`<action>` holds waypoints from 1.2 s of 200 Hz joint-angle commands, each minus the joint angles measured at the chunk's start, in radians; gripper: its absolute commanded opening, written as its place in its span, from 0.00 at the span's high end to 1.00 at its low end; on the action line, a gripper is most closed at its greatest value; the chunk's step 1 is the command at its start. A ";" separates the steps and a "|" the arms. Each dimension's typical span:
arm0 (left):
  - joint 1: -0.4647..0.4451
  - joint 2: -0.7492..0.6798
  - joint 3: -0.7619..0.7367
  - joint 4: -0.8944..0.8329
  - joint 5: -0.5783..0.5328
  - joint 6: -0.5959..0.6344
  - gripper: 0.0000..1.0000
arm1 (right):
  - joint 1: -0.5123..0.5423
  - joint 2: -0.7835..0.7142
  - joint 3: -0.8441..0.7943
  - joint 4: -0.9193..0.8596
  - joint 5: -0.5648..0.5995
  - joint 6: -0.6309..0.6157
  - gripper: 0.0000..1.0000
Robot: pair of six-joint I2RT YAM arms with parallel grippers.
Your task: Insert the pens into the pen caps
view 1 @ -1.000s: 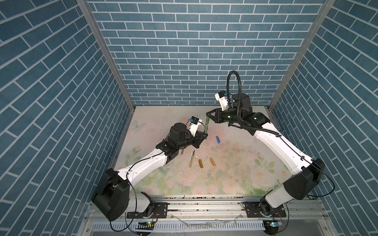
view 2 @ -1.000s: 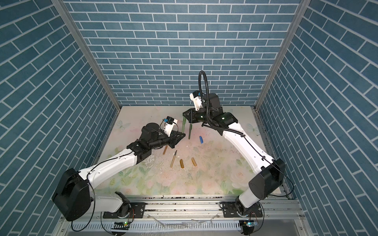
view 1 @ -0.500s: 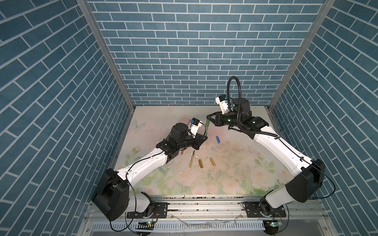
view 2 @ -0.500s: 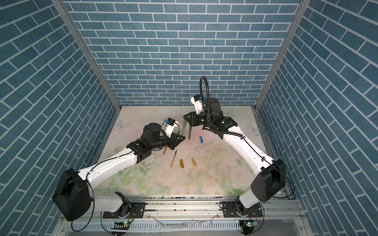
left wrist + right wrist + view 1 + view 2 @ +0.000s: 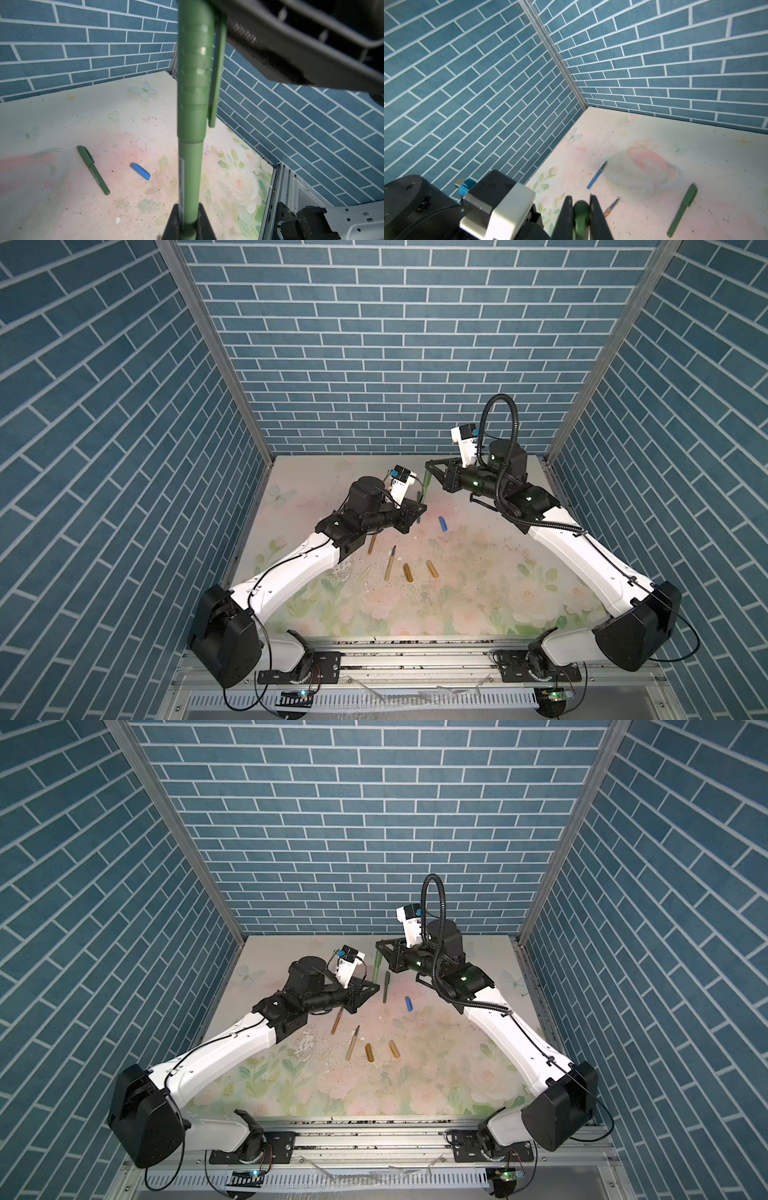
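Observation:
A dark green pen stands nearly upright above the mat, and my left gripper is shut on its lower end. A dark green pen cap sits over its upper end, with my right gripper shut on that cap. In both top views the two grippers meet at this pen. A second green pen lies capped on the mat. Near it lie a blue cap, two golden-brown pens and two amber caps. The right wrist view shows a blue pen.
Blue brick walls close in the floral mat at the back and both sides. A metal rail runs along the front edge. Small white flecks lie on the mat beside the left forearm.
The right arm's wrist has shifted slightly to the right and the left gripper has edged up. Both grippers have kept their hold on the green pen and cap.

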 commanded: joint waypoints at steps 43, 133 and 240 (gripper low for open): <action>0.053 -0.002 0.189 0.307 -0.107 0.010 1.00 | 0.031 0.003 -0.137 -0.284 -0.089 0.005 0.94; 0.054 -0.017 -0.048 0.224 0.063 -0.019 1.00 | 0.027 0.027 0.142 -0.283 0.042 -0.006 0.67; 0.055 -0.040 -0.101 0.206 0.118 -0.093 1.00 | 0.063 0.023 0.146 -0.277 0.017 0.003 0.60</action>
